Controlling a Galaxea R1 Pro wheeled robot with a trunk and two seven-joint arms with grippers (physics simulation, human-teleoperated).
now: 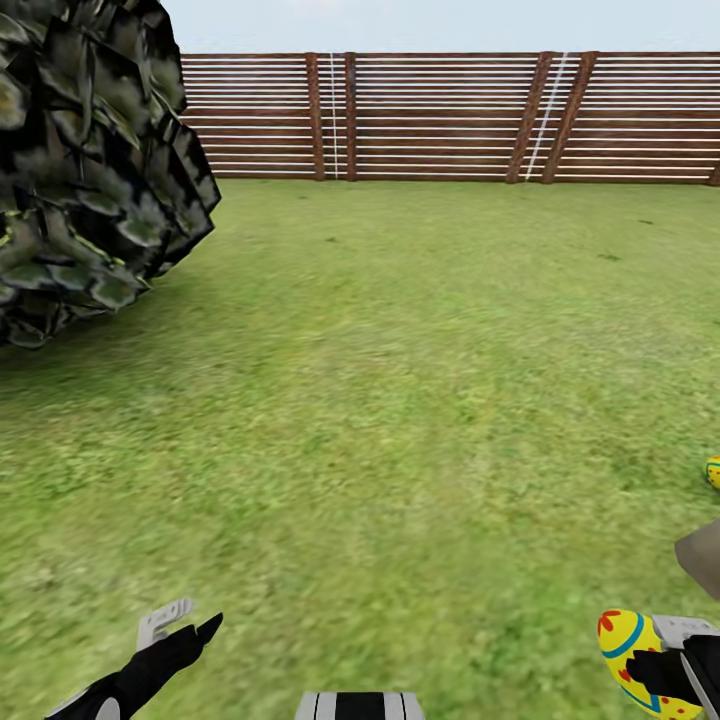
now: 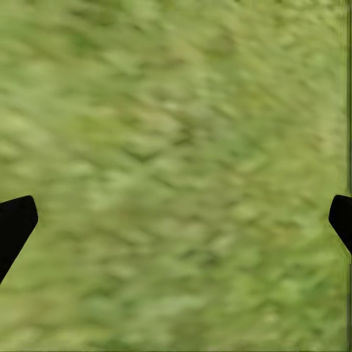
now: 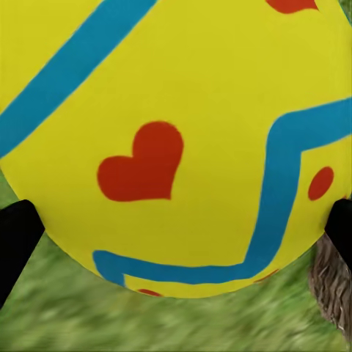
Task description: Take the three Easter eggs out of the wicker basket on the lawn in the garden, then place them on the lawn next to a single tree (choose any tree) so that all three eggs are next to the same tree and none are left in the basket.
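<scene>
1. With a painted egg (image 1: 632, 650) clamped between its dark fingers, the right gripper (image 1: 668, 672) sits at the bottom right corner of the head view, low over the lawn (image 1: 400, 400). In the right wrist view the egg (image 3: 176, 139) shows yellow with blue zigzag and red marks, a fingertip (image 3: 15, 242) pressed to either flank.
2. The left gripper (image 1: 185, 625) hangs at the bottom left, fingers spread apart and carrying nothing. Its wrist camera looks down on bare grass (image 2: 176, 176) between the two black tips (image 2: 15, 224).
3. A second egg (image 1: 713, 472) lies on the grass at the right edge of the head view, cut off by the frame. Just below it a grey-brown shape (image 1: 700, 555) pokes in, and the right wrist view catches a rough brownish patch (image 3: 334, 286) beside the held egg. It could be the trunk or the basket; I cannot tell which.
4. Dark foliage (image 1: 90, 160) looms at the upper left, and the slatted fence (image 1: 450, 115) closes off the far side of the lawn.
5. My read: this is the delivery step, one egg seemingly already set down and this one on its way to join it.
6. Next, the right arm needs to lower the egg to the grass close to the one lying there, then release gently so it does not roll off.
</scene>
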